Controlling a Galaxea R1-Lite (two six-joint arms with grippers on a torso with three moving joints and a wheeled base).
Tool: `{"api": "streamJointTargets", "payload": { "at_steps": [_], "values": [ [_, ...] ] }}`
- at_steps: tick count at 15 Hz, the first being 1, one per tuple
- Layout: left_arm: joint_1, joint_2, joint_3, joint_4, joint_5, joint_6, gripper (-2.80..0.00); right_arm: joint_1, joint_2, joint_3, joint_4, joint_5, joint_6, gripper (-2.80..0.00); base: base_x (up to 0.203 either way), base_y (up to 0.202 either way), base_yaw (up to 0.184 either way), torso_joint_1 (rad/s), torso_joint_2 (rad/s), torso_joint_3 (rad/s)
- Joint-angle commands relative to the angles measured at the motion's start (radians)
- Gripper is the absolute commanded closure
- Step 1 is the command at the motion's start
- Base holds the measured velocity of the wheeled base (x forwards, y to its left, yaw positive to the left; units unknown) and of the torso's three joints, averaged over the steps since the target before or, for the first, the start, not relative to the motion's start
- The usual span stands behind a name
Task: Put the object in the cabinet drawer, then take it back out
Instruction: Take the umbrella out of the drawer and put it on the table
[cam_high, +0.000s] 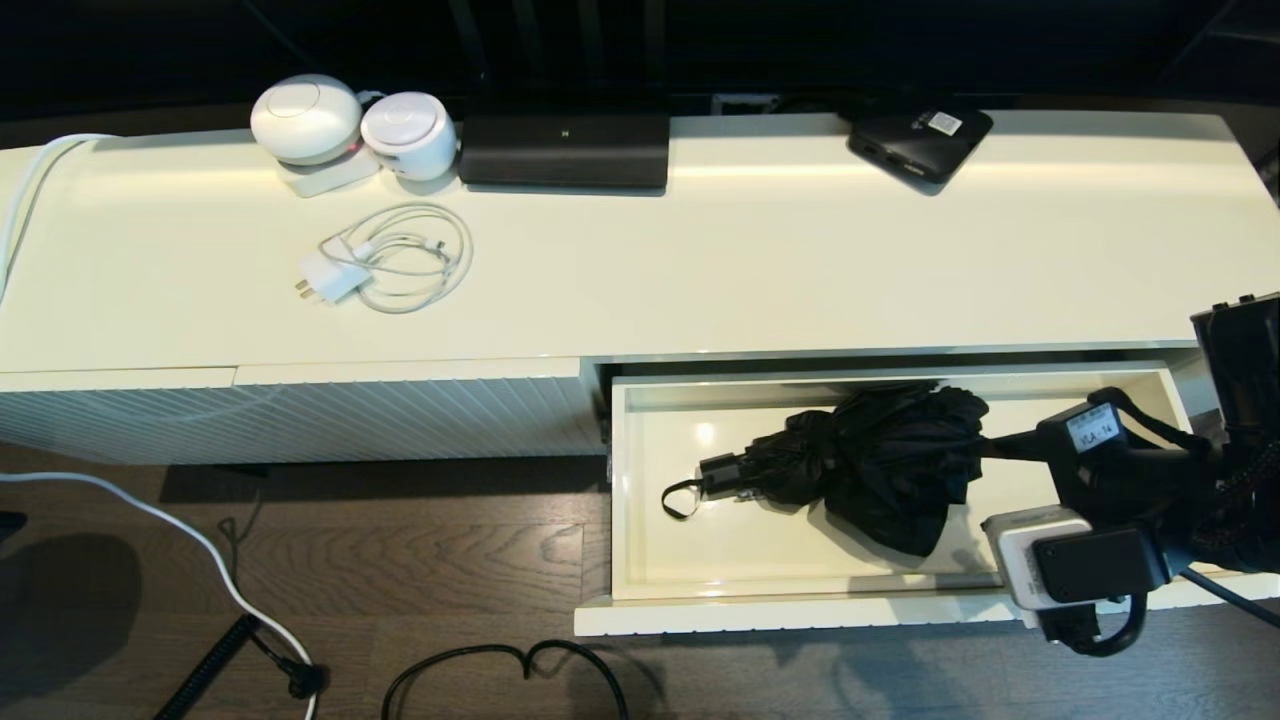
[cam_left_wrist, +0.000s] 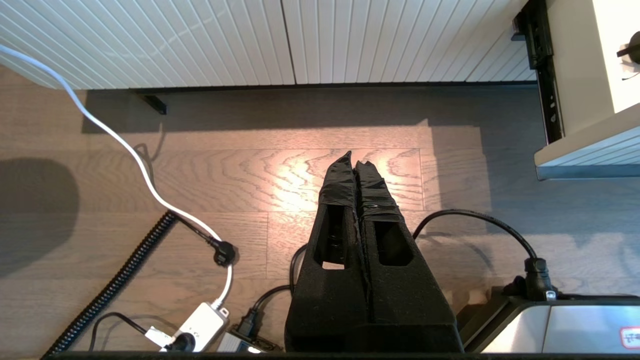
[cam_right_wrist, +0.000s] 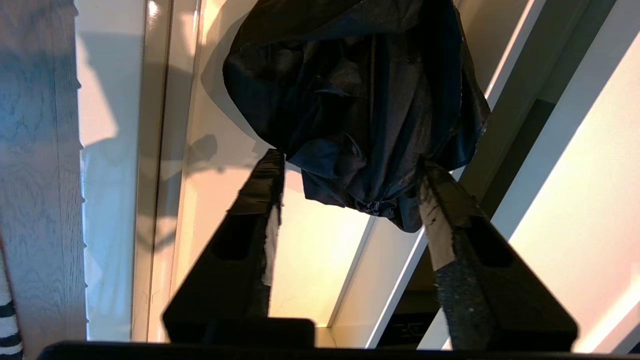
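Observation:
The cabinet drawer (cam_high: 625, 480) stands pulled out at the right of the cream cabinet, its glossy inside (cam_right_wrist: 310, 250) showing. In it lies the black folding umbrella (cam_high: 870, 460), handle (cam_high: 722, 472) and wrist loop pointing left, loose fabric (cam_right_wrist: 350, 90) bunched to the right. My right gripper (cam_high: 990, 450) reaches in from the right and is open, its fingers (cam_right_wrist: 265, 185) on either side of the fabric's near end (cam_right_wrist: 350, 165). My left gripper (cam_left_wrist: 354, 157) is shut on nothing, low over the wooden floor to the left of the drawer's corner (cam_left_wrist: 585, 155).
On the cabinet top lie a white charger with coiled cable (cam_high: 385, 260), two round white devices (cam_high: 305, 118), a long black box (cam_high: 565, 150) and a flat black box with a white sticker (cam_high: 920, 140). A ribbed front panel (cam_high: 300, 415) is left of the drawer. Cables (cam_left_wrist: 150, 185) cross the floor.

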Motion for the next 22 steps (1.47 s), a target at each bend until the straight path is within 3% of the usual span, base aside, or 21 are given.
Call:
{"api": "streamJointTargets", "payload": {
  "at_steps": [1,22],
  "values": [
    [0.000,-0.002,0.000,0.000,0.000,-0.001,0.00,-0.001,0.019,-0.011,0.000,-0.004,-0.009,-2.80,0.000,0.000,0.000,0.000,0.00,0.000],
    [0.000,-0.002,0.000,0.000,0.000,-0.001,0.00,-0.092,0.340,-0.185,-0.013,-0.005,0.008,-2.80,0.000,0.000,0.000,0.000,0.00,0.000]
  ]
}}
